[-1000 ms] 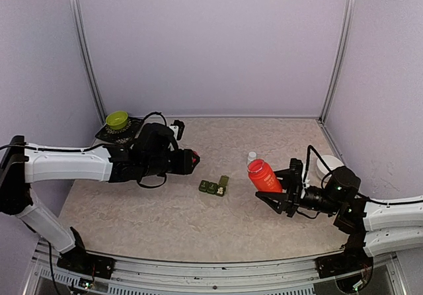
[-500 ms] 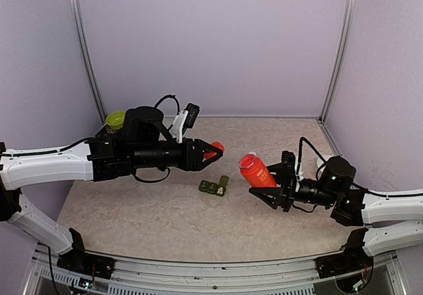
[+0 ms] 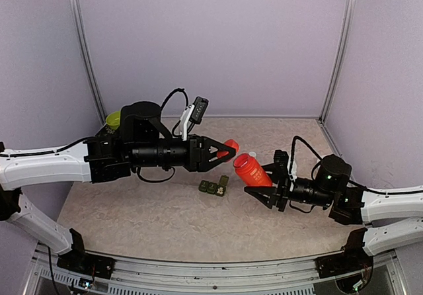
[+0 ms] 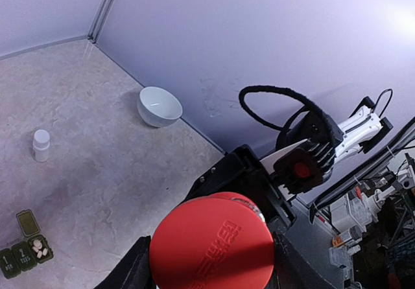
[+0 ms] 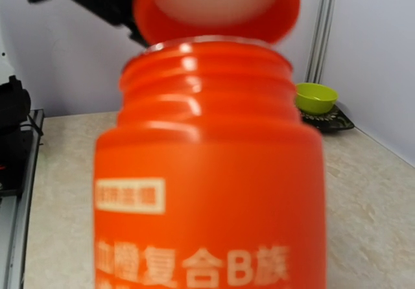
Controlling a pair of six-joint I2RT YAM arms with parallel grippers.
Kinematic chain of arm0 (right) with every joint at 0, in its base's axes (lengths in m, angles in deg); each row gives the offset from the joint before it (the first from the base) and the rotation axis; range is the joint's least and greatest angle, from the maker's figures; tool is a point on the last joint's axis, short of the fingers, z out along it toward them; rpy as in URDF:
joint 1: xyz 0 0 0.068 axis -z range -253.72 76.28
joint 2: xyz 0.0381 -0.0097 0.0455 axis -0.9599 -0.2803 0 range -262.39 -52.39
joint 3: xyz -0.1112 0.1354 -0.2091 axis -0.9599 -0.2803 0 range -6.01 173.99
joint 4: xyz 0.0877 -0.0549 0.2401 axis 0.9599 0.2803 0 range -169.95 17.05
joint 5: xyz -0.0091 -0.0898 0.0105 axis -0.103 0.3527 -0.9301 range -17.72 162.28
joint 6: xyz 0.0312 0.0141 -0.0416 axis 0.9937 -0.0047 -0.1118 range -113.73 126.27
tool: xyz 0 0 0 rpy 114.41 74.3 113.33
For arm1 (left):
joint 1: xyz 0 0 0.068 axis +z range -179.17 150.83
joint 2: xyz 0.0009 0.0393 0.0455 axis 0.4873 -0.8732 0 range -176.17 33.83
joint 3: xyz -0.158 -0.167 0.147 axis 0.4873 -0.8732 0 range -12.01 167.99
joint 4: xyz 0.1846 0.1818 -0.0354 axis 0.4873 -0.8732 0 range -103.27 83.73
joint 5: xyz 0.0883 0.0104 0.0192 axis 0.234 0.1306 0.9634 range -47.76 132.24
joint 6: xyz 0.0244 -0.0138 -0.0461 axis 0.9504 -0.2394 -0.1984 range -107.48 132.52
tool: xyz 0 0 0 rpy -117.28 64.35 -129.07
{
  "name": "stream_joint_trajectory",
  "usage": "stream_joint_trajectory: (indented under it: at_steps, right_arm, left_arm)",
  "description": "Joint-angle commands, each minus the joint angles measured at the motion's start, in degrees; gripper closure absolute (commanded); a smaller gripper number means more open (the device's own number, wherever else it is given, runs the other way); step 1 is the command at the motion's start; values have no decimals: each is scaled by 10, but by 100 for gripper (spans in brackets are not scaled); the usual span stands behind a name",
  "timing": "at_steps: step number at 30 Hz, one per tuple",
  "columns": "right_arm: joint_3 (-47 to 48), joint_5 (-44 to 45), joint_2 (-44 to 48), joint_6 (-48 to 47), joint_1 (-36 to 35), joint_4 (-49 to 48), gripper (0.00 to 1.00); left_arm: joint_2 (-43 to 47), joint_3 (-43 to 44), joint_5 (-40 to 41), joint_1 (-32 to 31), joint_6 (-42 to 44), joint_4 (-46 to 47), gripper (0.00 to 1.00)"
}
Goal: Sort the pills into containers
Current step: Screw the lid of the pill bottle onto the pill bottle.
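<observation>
The dark green containers [image 3: 212, 188] lie on the table between the arms. In the left wrist view [image 4: 24, 253] one lid stands open and a compartment holds pale pills [image 4: 40, 248]. My left gripper [image 3: 229, 148] is shut on a red cap [image 3: 230, 144], also seen in the left wrist view [image 4: 211, 245]. My right gripper [image 3: 259, 177] is shut on a red bottle [image 3: 249, 169], tilted toward the cap. In the right wrist view the bottle [image 5: 207, 192] shows its open threaded neck, with the cap [image 5: 217, 4] just above it, a small gap between.
A tiny white bottle [image 4: 41, 144] stands on the table beyond the containers. A white bowl [image 4: 159, 105] sits by the right wall. A green bowl [image 3: 114, 118] on a dark stand is at the back left, behind my left arm.
My left arm has risen and reached right with the cap. My right arm has barely moved the bottle, and cap and bottle mouth now nearly meet.
</observation>
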Motion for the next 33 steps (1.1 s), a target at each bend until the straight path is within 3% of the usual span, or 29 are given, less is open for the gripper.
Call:
stream_joint_trajectory:
  at_steps: [1, 33]
  right_arm:
    - [19, 22, -4, -9, -9, 2, 100]
    - [27, 42, 22, -21, -18, 20, 100]
  left_arm:
    - [-8, 29, -18, -13, -5, 30, 51]
    - [-58, 62, -13, -32, -1, -4, 51]
